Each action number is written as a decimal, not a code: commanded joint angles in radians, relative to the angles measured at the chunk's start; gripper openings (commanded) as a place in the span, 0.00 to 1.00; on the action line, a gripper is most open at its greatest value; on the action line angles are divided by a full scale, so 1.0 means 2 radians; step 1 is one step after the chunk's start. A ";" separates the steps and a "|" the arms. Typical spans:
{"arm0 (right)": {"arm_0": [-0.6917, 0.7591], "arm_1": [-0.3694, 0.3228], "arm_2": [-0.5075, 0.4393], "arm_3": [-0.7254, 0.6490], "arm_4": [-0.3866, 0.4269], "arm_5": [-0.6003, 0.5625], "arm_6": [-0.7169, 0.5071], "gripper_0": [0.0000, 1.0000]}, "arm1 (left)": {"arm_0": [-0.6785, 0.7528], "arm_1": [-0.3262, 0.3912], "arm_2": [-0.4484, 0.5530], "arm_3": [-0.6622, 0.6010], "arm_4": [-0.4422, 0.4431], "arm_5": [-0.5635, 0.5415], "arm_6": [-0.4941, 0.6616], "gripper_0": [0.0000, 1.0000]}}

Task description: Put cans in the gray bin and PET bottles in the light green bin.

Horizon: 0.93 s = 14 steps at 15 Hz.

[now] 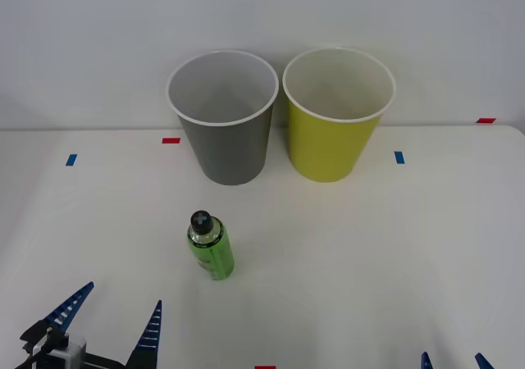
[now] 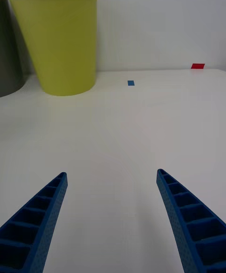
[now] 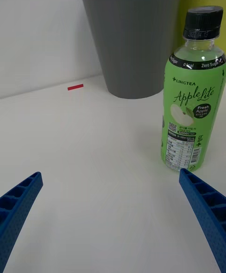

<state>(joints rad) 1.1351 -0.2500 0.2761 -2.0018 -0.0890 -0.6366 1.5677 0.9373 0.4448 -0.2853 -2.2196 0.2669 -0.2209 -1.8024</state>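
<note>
Upright on the white tabletop (image 1: 369,254), the green PET bottle (image 1: 211,245) stands with its black cap on, just ahead of the left pincer (image 1: 115,316) and a little to its right. That pincer sits low at the near left edge, its blue fingers (image 3: 207,216) spread wide and holding nothing — in the left wrist view the bottle stands beyond one fingertip, apart from it. Farther ahead of the left pincer, past the bottle, stands the gray bin (image 1: 223,115); what can be seen of its pale inside holds nothing. Touching or nearly touching it on the right is the light green bin (image 1: 337,112), whose visible inside is likewise bare. The right pincer (image 1: 452,361) is at the near right edge, fingers parted wide and gripping nothing, with a broad bare stretch of tabletop between it and the light green bin. Small red and blue tape marks (image 1: 399,157) lie near the far edge.
</note>
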 commanded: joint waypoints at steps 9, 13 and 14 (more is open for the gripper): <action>0.000 0.000 0.000 0.000 0.000 0.000 0.000 0.65 | 0.000 0.000 0.000 0.000 0.000 0.000 0.000 1.00; 0.000 0.000 0.000 0.000 0.000 0.000 0.000 0.65 | 0.000 0.000 0.000 0.000 0.000 0.000 0.000 1.00; 0.000 0.000 0.000 0.000 0.000 0.000 0.000 0.65 | 0.000 0.000 0.000 0.000 0.000 0.000 0.000 1.00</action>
<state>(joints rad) 1.1351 -0.2500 0.2761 -2.0018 -0.0890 -0.6366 1.5677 0.9373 0.4448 -0.2853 -2.2196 0.2669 -0.2209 -1.8024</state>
